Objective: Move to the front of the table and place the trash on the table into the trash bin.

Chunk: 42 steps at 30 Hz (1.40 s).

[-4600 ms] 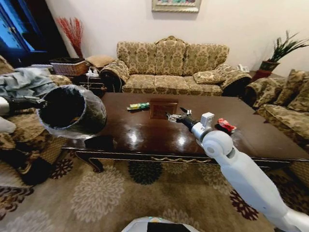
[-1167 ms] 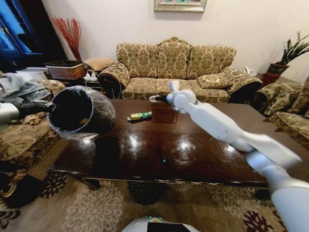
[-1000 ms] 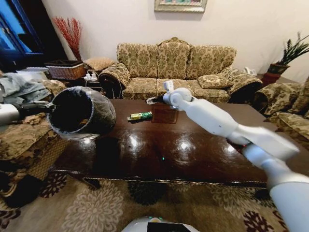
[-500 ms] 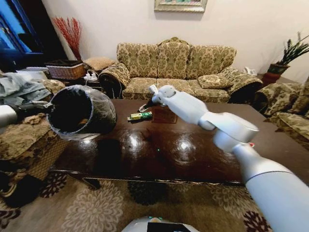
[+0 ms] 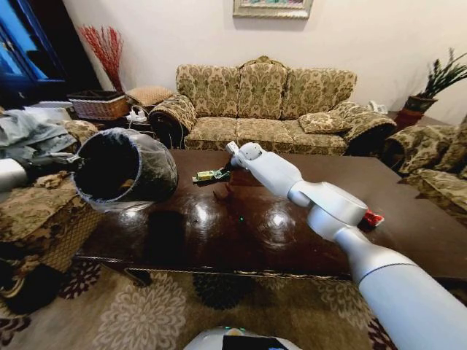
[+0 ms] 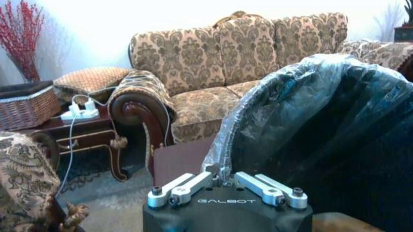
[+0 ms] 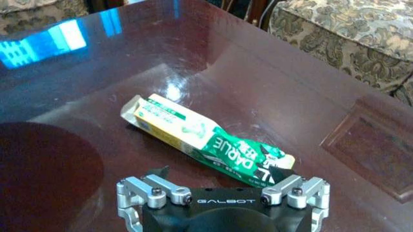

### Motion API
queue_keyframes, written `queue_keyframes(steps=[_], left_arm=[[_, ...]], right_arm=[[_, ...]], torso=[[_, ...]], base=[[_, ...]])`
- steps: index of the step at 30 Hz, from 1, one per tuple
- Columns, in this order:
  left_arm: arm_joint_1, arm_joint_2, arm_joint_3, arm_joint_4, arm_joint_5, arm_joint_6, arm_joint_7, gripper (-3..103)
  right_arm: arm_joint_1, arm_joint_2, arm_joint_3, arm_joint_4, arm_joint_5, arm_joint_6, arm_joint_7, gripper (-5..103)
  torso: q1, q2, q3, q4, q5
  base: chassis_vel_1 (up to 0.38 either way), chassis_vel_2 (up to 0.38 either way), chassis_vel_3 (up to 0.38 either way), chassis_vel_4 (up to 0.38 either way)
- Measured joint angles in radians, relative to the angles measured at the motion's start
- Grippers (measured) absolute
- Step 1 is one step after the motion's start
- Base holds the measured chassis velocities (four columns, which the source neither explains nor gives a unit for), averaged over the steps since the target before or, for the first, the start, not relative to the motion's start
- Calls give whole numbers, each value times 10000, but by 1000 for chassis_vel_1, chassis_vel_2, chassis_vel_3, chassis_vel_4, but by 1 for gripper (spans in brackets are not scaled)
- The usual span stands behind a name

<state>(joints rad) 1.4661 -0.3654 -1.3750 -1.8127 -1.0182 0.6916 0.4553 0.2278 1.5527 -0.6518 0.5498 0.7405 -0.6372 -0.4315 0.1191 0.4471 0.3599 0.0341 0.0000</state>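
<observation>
Packet (image 7: 210, 140) seemingly between right tool (image 7: 223, 186) tips.

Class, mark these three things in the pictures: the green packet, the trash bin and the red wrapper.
green packet (image 7: 213, 142), right wrist view, middle of its printed face
trash bin (image 5: 157, 171), head view, bag-covered outer wall
red wrapper (image 5: 372, 219), head view, part visible beside the arm
</observation>
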Motion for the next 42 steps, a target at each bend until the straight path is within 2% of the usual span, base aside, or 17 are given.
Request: queue_keyframes(steps=[9,10,12,17,18,21,24,25,27,28,30,32,33,36,37,40,42], left_arm=[[155,-8,-307,-170,-21,81,18,0],[183,-8,-356,-192,-27,94,33,0],[184,-6,-364,-192,-28,96,33,0],[140,78,-362,-289,-69,118,19,0],[140,78,-362,-289,-69,118,19,0],[122,69,-305,-374,-75,124,3,0],[123,60,-294,-392,-78,124,1,0],[124,60,-294,-387,-87,125,0,0],[125,62,-294,-379,-93,124,1,0],[129,77,-294,-370,-99,124,5,0],[132,84,-294,-369,-101,125,8,0],[150,85,-294,-392,-101,124,14,0],[150,85,-294,-392,-101,124,14,0],[158,79,-283,-428,-101,124,34,0],[158,79,-283,-428,-101,124,34,0],[169,84,-172,-409,-102,97,39,0],[173,101,-139,-394,-101,85,34,0]], right_arm=[[-390,101,334,-164,5,326,198,100],[-441,53,381,-70,18,330,279,92],[-456,32,394,-23,25,329,315,92],[-532,-130,429,372,116,161,662,71],[-532,-130,429,372,116,161,662,71],[-590,-220,430,576,208,80,943,54],[-633,-254,432,667,271,58,1098,48],[-666,-282,433,756,338,40,1215,37],[-678,-289,435,793,367,31,1267,37],[-713,-292,488,873,430,9,1407,27],[-732,-290,554,914,458,-13,1508,27],[-775,-314,715,1129,675,-47,1971,16],[-775,-314,715,1129,675,-47,1971,16],[-799,-548,827,1724,1284,-195,2959,2],[-799,-548,827,1724,1284,-195,2959,2],[-923,-1054,989,2755,2055,-250,4133,0],[-980,-1253,1060,3145,2341,-265,4458,0]], torso=[[-2,0,-2,3,0],[-2,0,-2,1,1],[-2,0,-2,1,1],[-2,0,-2,1,1],[-2,0,-2,1,1],[-2,0,-2,1,1],[-2,0,-2,0,0],[-2,0,-2,1,1],[-2,1,-1,1,0],[-2,0,0,3,1],[-1,0,1,5,1],[0,0,2,6,-3],[0,0,2,6,-3],[2,-1,3,8,-3],[2,-1,3,8,-3],[1,-1,2,3,-3],[1,-1,2,4,-2]], base=[[0,0,0,0],[0,0,0,0],[0,0,0,0],[0,0,0,0],[0,0,0,0],[0,0,0,0],[0,0,0,0],[0,0,0,0],[0,0,0,0],[0,0,0,0],[0,0,0,0],[0,0,0,0],[0,0,0,0],[0,0,0,0],[0,0,0,0],[0,0,0,0],[0,0,0,0]])
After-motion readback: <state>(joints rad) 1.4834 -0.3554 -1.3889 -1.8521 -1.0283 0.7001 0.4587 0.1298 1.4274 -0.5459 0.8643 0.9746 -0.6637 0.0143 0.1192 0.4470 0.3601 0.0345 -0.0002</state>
